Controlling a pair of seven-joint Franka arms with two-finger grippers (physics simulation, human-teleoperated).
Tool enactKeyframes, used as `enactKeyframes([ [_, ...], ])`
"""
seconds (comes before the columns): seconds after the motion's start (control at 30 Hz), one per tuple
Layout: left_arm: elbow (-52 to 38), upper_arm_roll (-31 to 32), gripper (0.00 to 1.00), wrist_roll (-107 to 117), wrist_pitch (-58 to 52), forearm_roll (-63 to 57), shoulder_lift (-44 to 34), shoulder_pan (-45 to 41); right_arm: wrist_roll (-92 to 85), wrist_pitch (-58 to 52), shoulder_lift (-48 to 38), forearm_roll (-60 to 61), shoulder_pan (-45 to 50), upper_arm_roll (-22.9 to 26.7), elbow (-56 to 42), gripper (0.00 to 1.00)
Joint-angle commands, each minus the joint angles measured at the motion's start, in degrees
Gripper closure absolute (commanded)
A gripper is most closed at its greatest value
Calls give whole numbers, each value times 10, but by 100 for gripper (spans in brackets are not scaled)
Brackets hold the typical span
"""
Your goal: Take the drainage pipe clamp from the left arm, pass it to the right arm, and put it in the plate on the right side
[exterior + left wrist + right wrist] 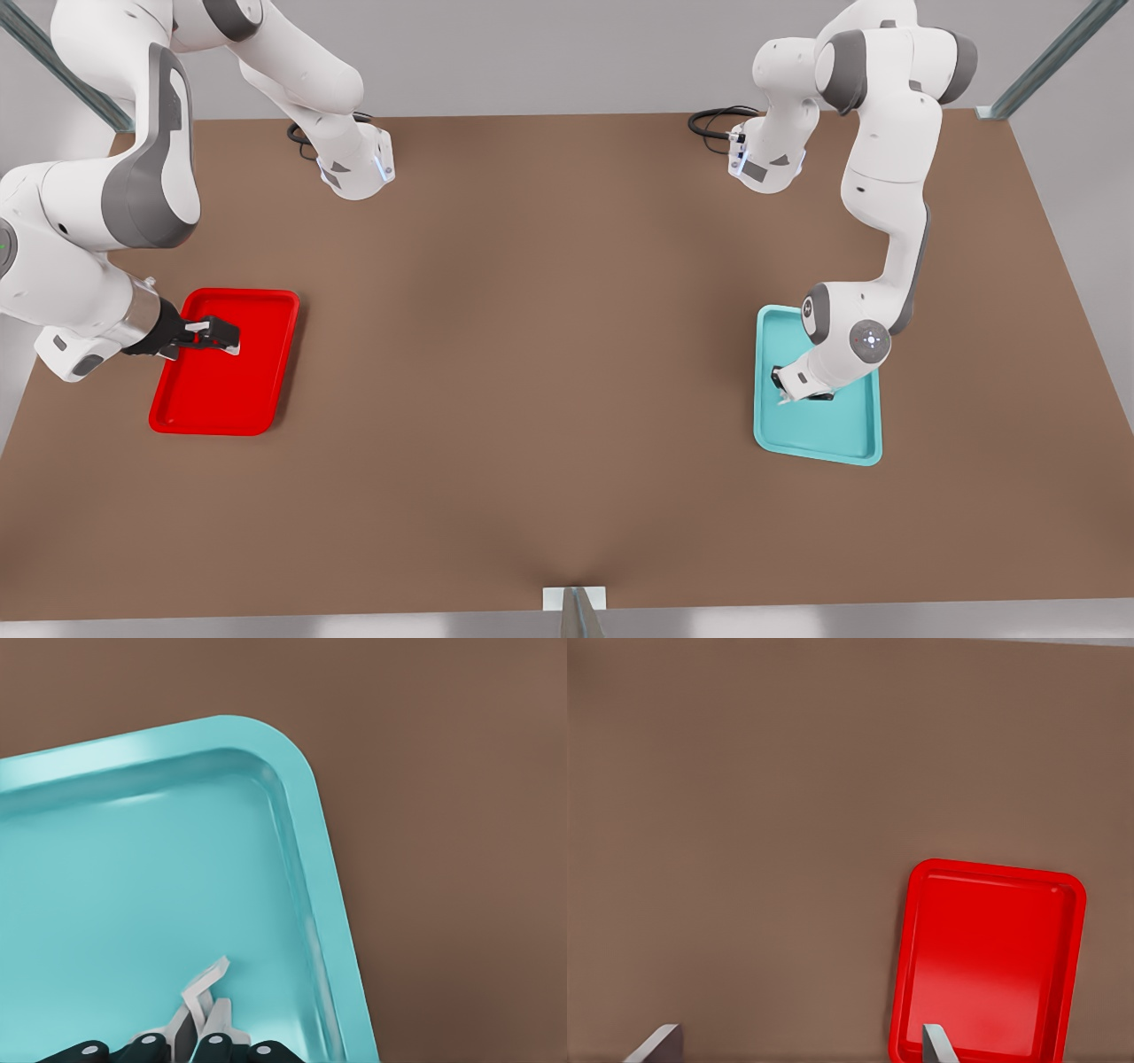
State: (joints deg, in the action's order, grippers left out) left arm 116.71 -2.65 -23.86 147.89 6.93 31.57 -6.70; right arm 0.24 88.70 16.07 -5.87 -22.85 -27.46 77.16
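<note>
Left gripper: low over the teal tray, fingers closed on the drainage pipe clamp.
Clamp: down at the teal tray's floor, near its rim.
Right gripper: above the red plate, fingers apart, holding nothing.
Table: brown.

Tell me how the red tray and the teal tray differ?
Colour: the red tray is glossy red and the teal tray is pale blue-green. Contents: the teal tray has the white clamp in it, gripped by the left hand, while the red tray's floor is bare under the open right hand. Both are rounded rectangles with raised rims on the brown table.
</note>
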Motion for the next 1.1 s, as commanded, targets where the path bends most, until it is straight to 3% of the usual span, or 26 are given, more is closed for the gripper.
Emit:
enactKeyframes([
  [0.0,-1,0,79,-17,-3,11,1,0,-3,0,-1,0,0,0,-1,0],
  [0.2,-61,0,79,-3,-115,11,-9,-5,-2,-21,-6,-3,0,2,-15,0],
  [0.33,-135,0,79,16,-269,10,-44,-17,7,-28,-8,-4,2,-8,-22,0],
  [0.47,-240,4,79,418,-378,16,-55,-95,6,-28,-8,-1,2,-8,-22,0],
  [0.67,-287,6,79,1024,-379,46,-58,-189,-2,-25,-3,-2,3,-5,-26,0],
  [0.8,-399,5,79,1537,-369,58,-13,-220,15,-6,-2,0,10,-35,-34,0],
  [0.93,-425,19,79,1924,-269,77,-13,-240,82,32,9,1,57,-37,-34,0],
  [1.07,-426,26,79,2042,-47,258,17,-262,83,86,41,46,84,-37,-32,0],
])
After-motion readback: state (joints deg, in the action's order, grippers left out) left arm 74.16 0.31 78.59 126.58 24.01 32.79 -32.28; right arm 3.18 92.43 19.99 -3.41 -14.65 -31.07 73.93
